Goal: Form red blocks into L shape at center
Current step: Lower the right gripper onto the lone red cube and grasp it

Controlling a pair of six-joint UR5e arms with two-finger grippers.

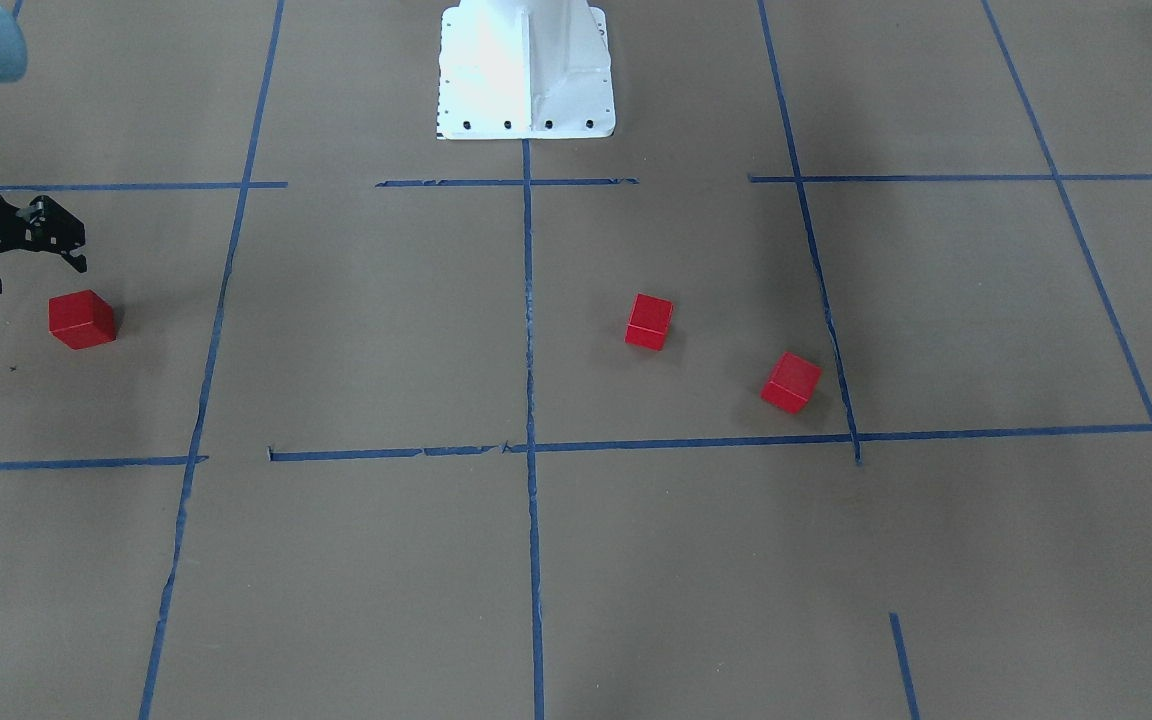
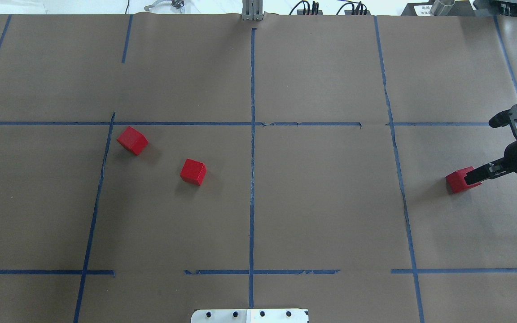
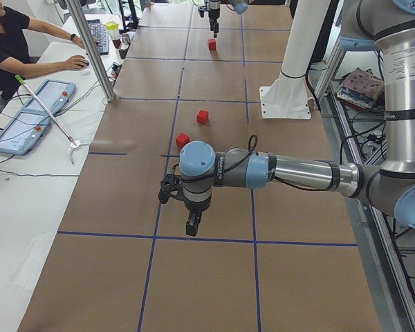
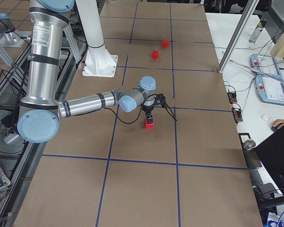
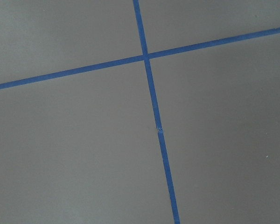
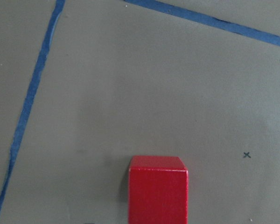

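Two red blocks [image 2: 132,140] [image 2: 193,172] lie apart in the left half of the center rectangle [image 2: 321,197]; they also show in the front view [image 1: 790,383] [image 1: 648,322]. The third red block [image 2: 457,181] lies in the outer cell to the right, outside the center. My right gripper [image 2: 483,150] hangs open just above this block [image 1: 82,319], one finger [image 2: 473,176] over its edge. The right wrist view shows the block [image 6: 157,189] at bottom middle, with no fingers in sight. My left gripper [image 3: 191,227] hovers over a tape line at the table's left end; I cannot tell whether it is open.
Blue tape lines [image 2: 252,157] split the brown paper into cells. The white stand stands at the table's near edge. The left wrist view shows only a tape crossing [image 5: 146,57]. An operator [image 3: 14,41] sits at a side desk.
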